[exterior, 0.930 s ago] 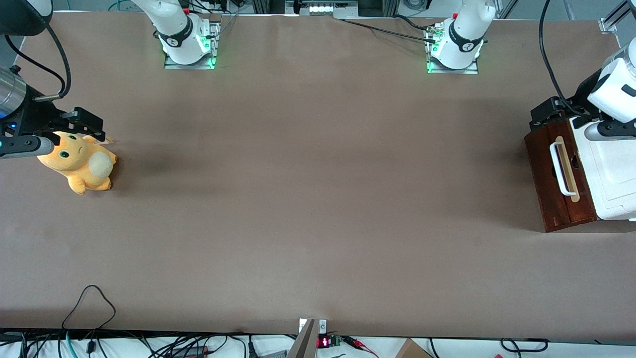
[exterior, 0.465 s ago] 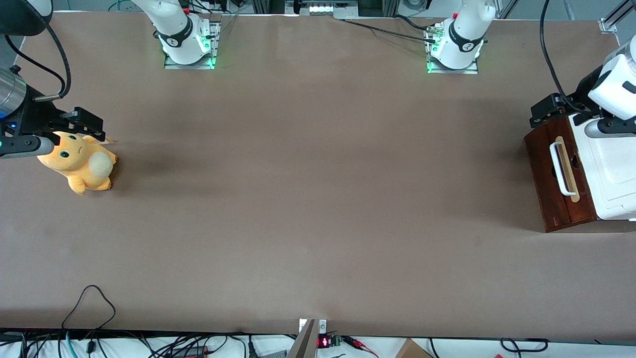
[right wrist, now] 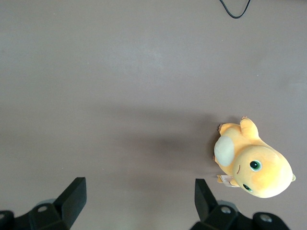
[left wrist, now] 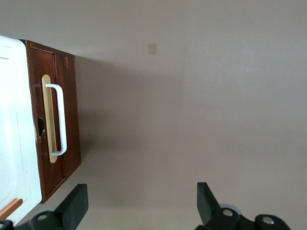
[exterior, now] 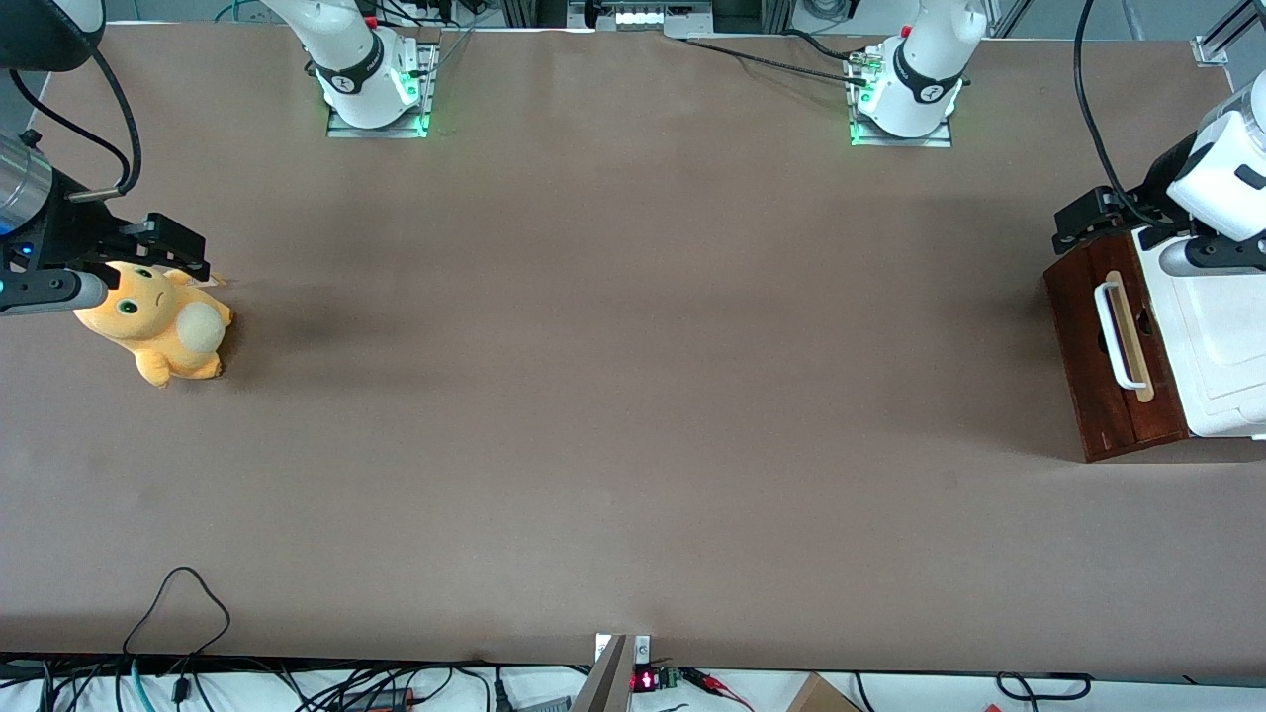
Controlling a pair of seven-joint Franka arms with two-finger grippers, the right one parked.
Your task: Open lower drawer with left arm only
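The lower drawer [exterior: 1108, 341] has a dark reddish-brown front with a white bar handle [exterior: 1114, 334] on a pale wood strip. It looks shut, flush with the cabinet, toward the working arm's end of the table. It also shows in the left wrist view [left wrist: 67, 96] with its handle [left wrist: 61, 120]. My left gripper [exterior: 1086, 223] hovers above the cabinet's end farther from the front camera, near the drawer front's top edge. In the left wrist view the gripper [left wrist: 141, 206] is open wide and empty, with only bare table between the fingers [left wrist: 76, 203].
The white cabinet top [exterior: 1221, 336] carries a thin copper-coloured slot [left wrist: 9, 209]. An orange plush toy [exterior: 158, 326] lies toward the parked arm's end of the table. Two arm bases [exterior: 905, 99] stand along the table's farther edge. A black cable loop [exterior: 178, 598] lies near the front edge.
The left arm's wrist has shifted slightly away from the front camera above the cabinet. The drawer and the toy have not moved.
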